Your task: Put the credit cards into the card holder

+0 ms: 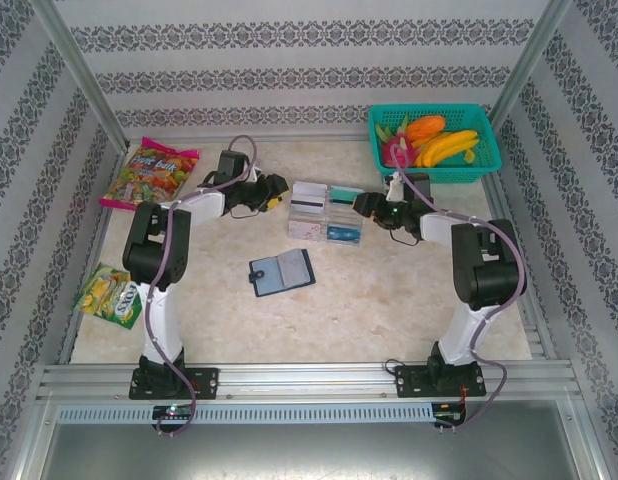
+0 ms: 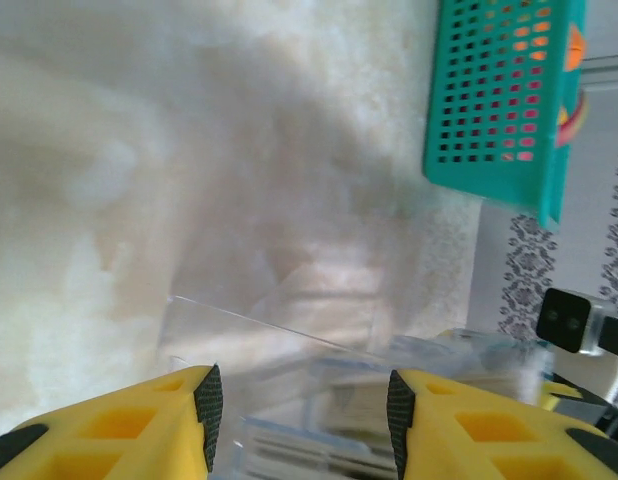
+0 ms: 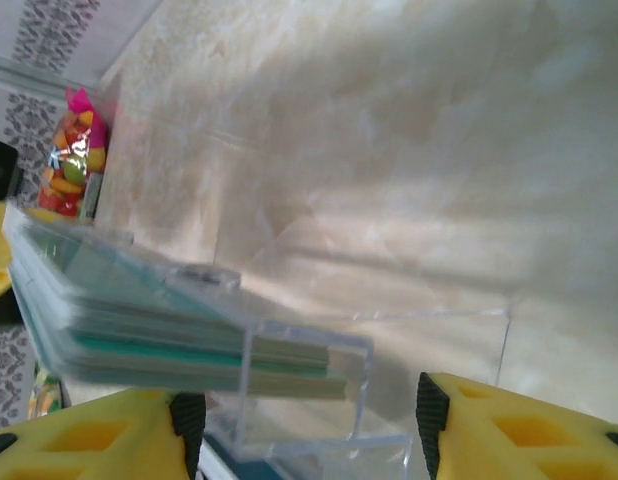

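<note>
Patterned wallpaper rings a pale marbled table (image 1: 379,300), and both arms are reaching into the middle of it. The credit cards (image 1: 324,212) sit stacked in a clear case (image 2: 289,340) at centre table, white-grey and teal edges showing through the plastic. The left gripper (image 1: 274,193) comes at the case from its left end, yellow jaws partly apart with clear plastic beyond the black pads (image 2: 207,412) and nothing between them. The right gripper (image 1: 362,206) is at the opposite end, jaws spread just short of the case's clear lip, no squeeze visible. The card holder (image 1: 282,271) lies open on the table nearer the bases, apart from both grippers. A teal basket (image 1: 429,172) of fruit sits far right and a candy bag (image 1: 149,172) far left.
</note>
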